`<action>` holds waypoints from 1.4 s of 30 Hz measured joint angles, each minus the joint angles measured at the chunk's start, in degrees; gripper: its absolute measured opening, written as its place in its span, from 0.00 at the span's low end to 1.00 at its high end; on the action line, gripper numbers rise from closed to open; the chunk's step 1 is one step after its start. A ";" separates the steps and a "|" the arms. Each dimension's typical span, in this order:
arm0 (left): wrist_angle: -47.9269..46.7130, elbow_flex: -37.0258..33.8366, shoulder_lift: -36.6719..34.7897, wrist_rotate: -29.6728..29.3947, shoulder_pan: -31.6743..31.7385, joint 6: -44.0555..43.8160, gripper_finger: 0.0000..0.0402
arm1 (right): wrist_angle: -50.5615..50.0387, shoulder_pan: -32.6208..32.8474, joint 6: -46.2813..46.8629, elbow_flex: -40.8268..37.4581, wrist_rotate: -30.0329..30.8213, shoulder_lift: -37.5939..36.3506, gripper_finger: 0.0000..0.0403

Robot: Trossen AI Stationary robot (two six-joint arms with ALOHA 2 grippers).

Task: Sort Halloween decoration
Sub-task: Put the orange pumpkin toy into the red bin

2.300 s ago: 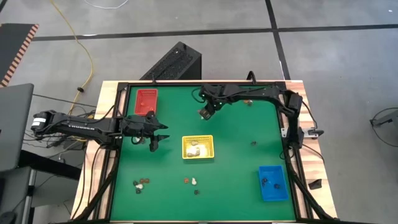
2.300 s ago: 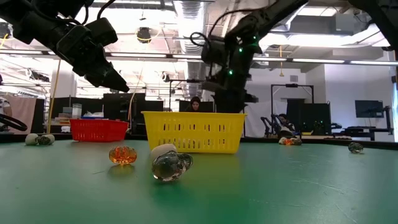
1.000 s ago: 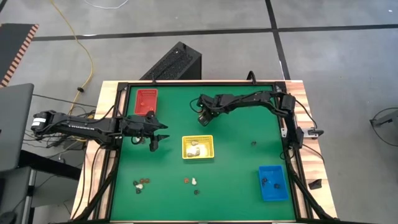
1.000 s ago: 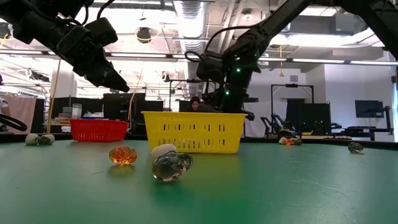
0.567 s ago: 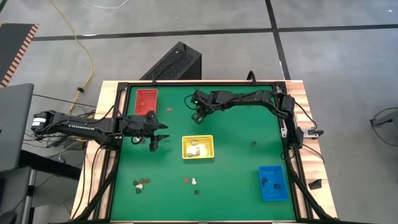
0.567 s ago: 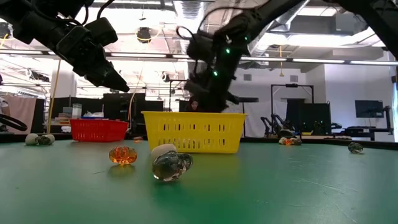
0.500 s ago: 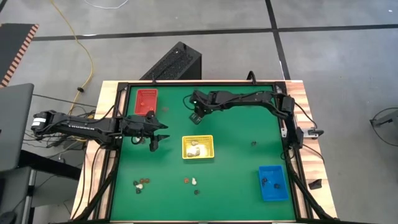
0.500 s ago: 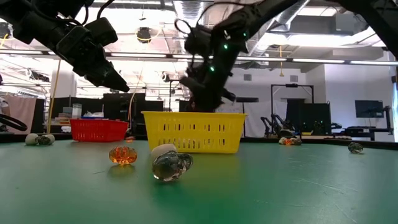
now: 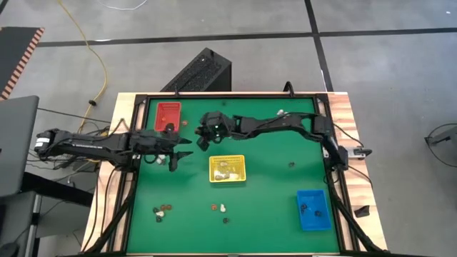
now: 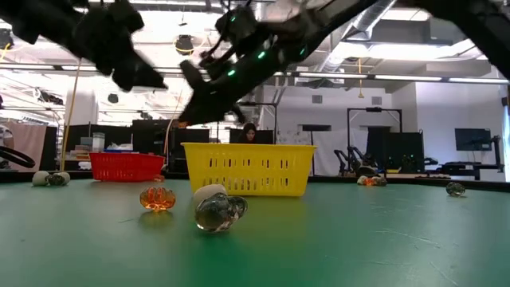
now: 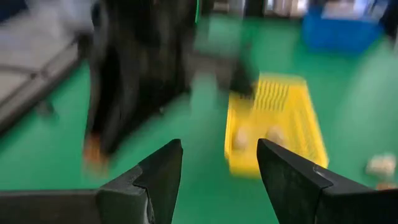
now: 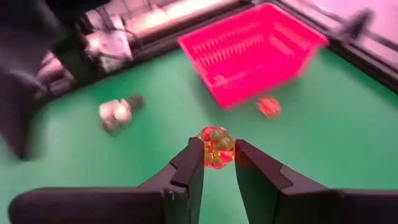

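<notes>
An orange-red trinket (image 12: 216, 147) is pinched between the fingers (image 12: 189, 165) of the right gripper (image 9: 203, 138), seen left of centre in the upper part of the high view, between the red tray (image 9: 168, 114) and the yellow tray (image 9: 227, 168). The left gripper (image 9: 172, 158) is held with fingers spread just left of it. Further trinkets (image 9: 162, 211) lie toward the lower left.
</notes>
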 joint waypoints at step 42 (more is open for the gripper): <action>-5.97 -2.38 -16.31 -5.24 0.04 3.05 0.49 | -65.32 -6.79 -15.53 35.61 -10.99 -2.80 0.55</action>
